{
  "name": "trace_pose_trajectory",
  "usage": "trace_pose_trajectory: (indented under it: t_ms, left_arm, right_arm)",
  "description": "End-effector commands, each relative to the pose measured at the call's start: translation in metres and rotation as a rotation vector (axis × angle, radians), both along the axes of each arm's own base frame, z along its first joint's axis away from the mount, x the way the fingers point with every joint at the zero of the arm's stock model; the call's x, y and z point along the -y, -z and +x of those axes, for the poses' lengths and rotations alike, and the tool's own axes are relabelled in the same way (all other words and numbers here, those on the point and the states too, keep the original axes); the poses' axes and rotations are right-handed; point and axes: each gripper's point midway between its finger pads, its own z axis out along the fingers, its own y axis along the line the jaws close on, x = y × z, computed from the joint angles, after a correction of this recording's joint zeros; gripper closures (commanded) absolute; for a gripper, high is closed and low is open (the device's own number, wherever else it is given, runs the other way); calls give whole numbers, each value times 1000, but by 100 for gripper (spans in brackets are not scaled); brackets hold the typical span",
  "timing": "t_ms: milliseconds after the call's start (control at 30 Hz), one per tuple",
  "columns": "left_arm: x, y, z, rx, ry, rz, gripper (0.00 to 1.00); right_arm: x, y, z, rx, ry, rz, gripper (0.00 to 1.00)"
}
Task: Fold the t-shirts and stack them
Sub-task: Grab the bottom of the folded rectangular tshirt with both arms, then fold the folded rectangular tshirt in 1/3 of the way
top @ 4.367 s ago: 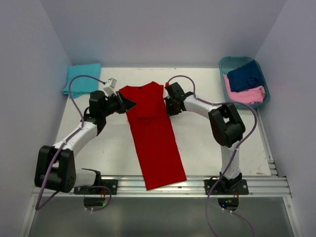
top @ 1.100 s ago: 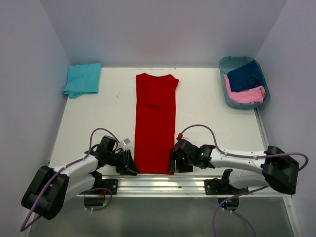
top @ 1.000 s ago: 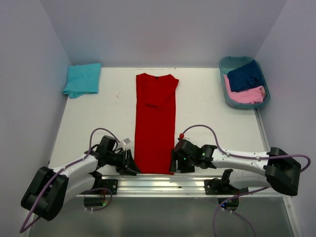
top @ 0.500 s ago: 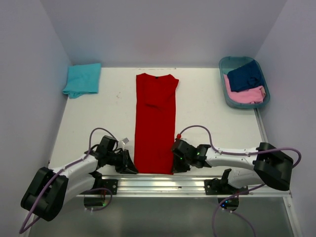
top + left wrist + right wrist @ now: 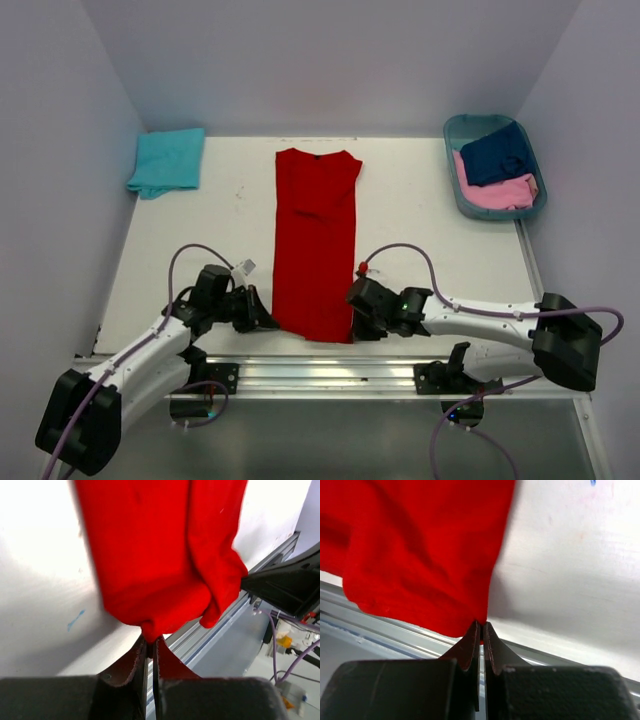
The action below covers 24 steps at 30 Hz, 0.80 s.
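A bright red cloth t-shirt (image 5: pixel 315 245), folded into a long strip, lies mid-frame on the white surface (image 5: pixel 420 230), its near hem corners clamped by the left end effector (image 5: pixel 150 647) and right end effector (image 5: pixel 482 627); a turquoise t-shirt (image 5: pixel 167 160) sits upper left, a teal plastic oval basket (image 5: pixel 455 190) upper right.

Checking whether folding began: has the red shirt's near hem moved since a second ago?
Yes: the hem of the red shirt has drawn away from the front rail, inward.
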Motion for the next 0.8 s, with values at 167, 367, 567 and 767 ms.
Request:
trace_pose_trajectory:
  t_ms: [167, 367, 567, 767]
  left_arm:
    - [14, -37, 61, 202, -22, -1, 99]
    - [19, -55, 102, 297, -29, 56, 100]
    - [30, -73, 149, 377, -69, 59, 100]
    - [40, -63, 184, 399, -65, 89, 100]
  right_arm:
    - [-7, -48, 53, 249, -23, -109, 100]
    - [0, -53, 83, 311, -5, -178, 100]
    - [12, -60, 129, 363, 52, -224, 100]
    - [10, -71, 175, 421, 60, -253, 100]
